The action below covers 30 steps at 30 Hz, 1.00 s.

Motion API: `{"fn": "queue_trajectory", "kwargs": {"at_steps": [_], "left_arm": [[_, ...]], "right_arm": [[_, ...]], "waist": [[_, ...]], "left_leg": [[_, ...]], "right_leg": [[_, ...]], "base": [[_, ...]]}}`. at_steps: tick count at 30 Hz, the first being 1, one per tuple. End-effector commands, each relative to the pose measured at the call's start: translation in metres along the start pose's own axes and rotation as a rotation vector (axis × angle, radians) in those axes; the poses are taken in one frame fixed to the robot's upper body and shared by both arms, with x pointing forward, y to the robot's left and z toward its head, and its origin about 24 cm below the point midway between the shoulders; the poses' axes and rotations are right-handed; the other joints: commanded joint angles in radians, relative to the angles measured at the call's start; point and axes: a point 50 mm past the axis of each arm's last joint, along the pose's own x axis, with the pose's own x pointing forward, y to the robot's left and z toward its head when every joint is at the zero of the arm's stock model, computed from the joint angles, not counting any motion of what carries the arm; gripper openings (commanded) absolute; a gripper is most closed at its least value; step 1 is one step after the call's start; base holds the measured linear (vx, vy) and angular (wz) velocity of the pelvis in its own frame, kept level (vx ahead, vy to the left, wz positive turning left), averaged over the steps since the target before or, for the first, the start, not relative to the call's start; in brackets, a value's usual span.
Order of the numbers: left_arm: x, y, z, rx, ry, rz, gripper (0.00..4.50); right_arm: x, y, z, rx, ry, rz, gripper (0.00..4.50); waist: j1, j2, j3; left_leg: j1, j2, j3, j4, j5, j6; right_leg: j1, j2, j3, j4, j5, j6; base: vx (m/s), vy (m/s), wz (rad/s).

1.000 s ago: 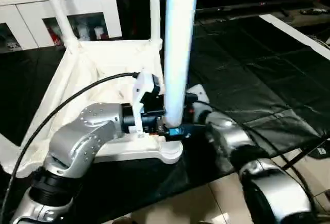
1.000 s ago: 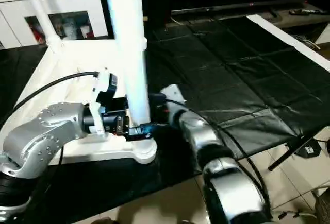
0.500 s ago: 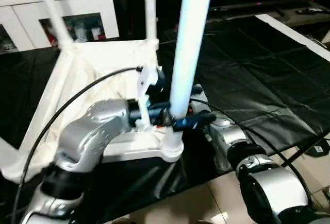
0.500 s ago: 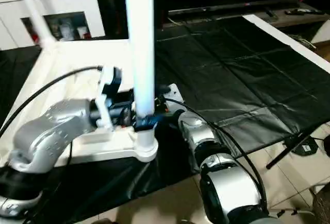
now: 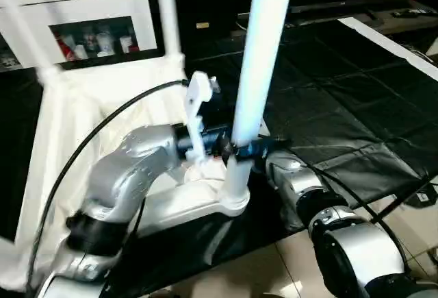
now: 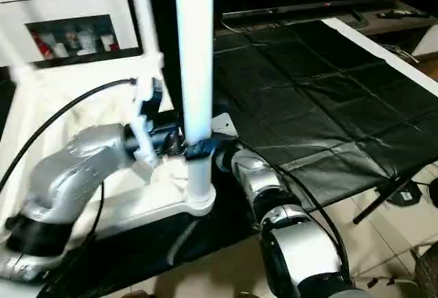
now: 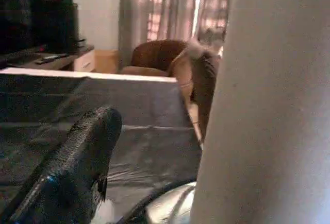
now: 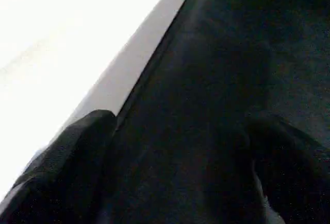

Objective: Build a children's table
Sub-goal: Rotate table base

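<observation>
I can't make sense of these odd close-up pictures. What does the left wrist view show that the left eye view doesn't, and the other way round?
The left wrist view alone shows a room behind: curtains, a brown armchair and one black finger of the left gripper close up. The left eye view alone shows the upturned tabletop, two far legs, one at, the white cabinet, both silver forearms and the right gripper. Both show the near white leg and the black sheet.
</observation>
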Motion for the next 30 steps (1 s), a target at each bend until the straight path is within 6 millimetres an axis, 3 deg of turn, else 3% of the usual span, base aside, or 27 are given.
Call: {"fn": "queue_trajectory", "kwargs": {"at_steps": [1, 3, 4, 8, 10, 14, 15, 21, 22, 24, 28, 30], "left_arm": [[-0.012, 0.014, 0.002, 0.035, 0.023, 0.08, 4.46], [-0.015, 0.019, 0.004, 0.042, 0.026, 0.098, 4.46], [-0.019, 0.024, 0.005, 0.045, 0.023, 0.114, 4.46], [-0.023, 0.036, 0.009, 0.051, 0.0, 0.174, 4.46], [-0.022, 0.042, 0.008, 0.053, -0.001, 0.206, 4.46], [-0.022, 0.056, -0.01, 0.096, 0.099, 0.312, 4.46], [-0.023, 0.055, -0.011, 0.087, 0.096, 0.307, 4.46], [-0.034, 0.045, -0.017, 0.033, 0.065, 0.291, 4.46], [-0.043, 0.04, -0.021, 0.017, 0.068, 0.3, 4.46], [-0.047, 0.038, -0.022, 0.011, 0.075, 0.305, 4.46], [-0.072, 0.016, -0.034, 0.001, 0.166, 0.326, 4.46], [-0.079, 0.01, -0.036, -0.015, 0.16, 0.388, 4.46]], "right_arm": [[-0.007, -0.01, -0.003, -0.009, -0.013, -0.019, 4.5], [-0.013, -0.016, -0.007, -0.011, -0.016, -0.027, 4.5], [-0.02, -0.023, -0.01, -0.011, -0.02, -0.034, 4.5], [-0.037, -0.037, -0.019, -0.018, -0.034, -0.046, 4.5], [-0.045, -0.043, -0.022, -0.021, -0.042, -0.055, 4.5], [-0.065, -0.056, -0.019, -0.025, -0.104, -0.094, 4.5], [-0.07, -0.057, -0.017, -0.026, -0.12, -0.102, 4.5], [-0.09, -0.054, -0.007, -0.037, -0.177, -0.124, 4.5], [-0.097, -0.05, -0.004, -0.038, -0.191, -0.128, 4.5], [-0.1, -0.047, -0.002, -0.038, -0.194, -0.128, 4.5], [-0.117, -0.036, 0.002, -0.063, -0.182, -0.145, 4.5], [-0.123, -0.033, 0.002, -0.056, -0.172, -0.175, 4.5]], "waist": [[0.008, 0.007, -0.072], [0.009, 0.006, -0.072], [0.009, 0.013, -0.072], [0.015, 0.006, -0.076], [0.015, 0.003, -0.075], [0.016, 0.002, -0.073], [0.015, 0.007, -0.075], [0.019, 0.001, -0.073], [0.017, -0.002, -0.072], [0.016, 0.002, -0.072], [0.015, -0.007, -0.061], [0.013, -0.004, -0.062]], "left_leg": [[0.009, 0.021, 0.001, -0.055, -0.088, 0.034], [0.007, 0.018, 0.001, -0.055, -0.083, 0.036], [0.009, 0.018, 0.002, -0.054, -0.086, 0.035], [0.005, 0.016, 0.001, -0.051, -0.068, 0.047], [0.007, 0.014, 0.002, -0.051, -0.081, 0.055], [0.006, 0.015, 0.0, -0.053, -0.088, 0.063], [0.004, 0.014, -0.002, -0.052, -0.082, 0.059], [0.005, 0.019, -0.003, -0.056, -0.075, 0.067], [0.007, 0.017, -0.001, -0.056, -0.084, 0.067], [0.006, 0.018, -0.001, -0.058, -0.09, 0.064], [0.012, 0.023, 0.0, -0.069, -0.146, 0.043], [0.01, 0.024, 0.0, -0.069, -0.11, 0.036]], "right_leg": [[0.058, -0.078, 0.054, -0.075, 0.09, -0.249], [0.059, -0.077, 0.053, -0.075, 0.098, -0.25], [0.058, -0.076, 0.053, -0.075, 0.102, -0.249], [0.063, -0.074, 0.053, -0.072, 0.147, -0.251], [0.063, -0.074, 0.052, -0.077, 0.126, -0.248], [0.064, -0.071, 0.052, -0.083, 0.101, -0.222], [0.066, -0.073, 0.052, -0.08, 0.106, -0.223], [0.065, -0.074, 0.053, -0.081, 0.126, -0.221], [0.061, -0.071, 0.052, -0.085, 0.103, -0.22], [0.058, -0.071, 0.052, -0.086, 0.08, -0.215], [0.051, -0.071, 0.053, -0.098, -0.053, -0.187], [0.052, -0.068, 0.055, -0.096, -0.026, -0.169]], "base": [[0.0, 0.0, 0.0], [0.0, 0.0, 0.0], [0.0, 0.0, 0.0], [0.0, 0.0, 0.0], [0.0, 0.0, 0.0], [0.0, 0.0, 0.0], [0.0, 0.0, 0.0], [0.0, 0.0, 0.0], [0.0, 0.0, 0.0], [0.0, 0.0, 0.0], [0.0, 0.0, 0.0], [0.0, 0.0, 0.0]]}}
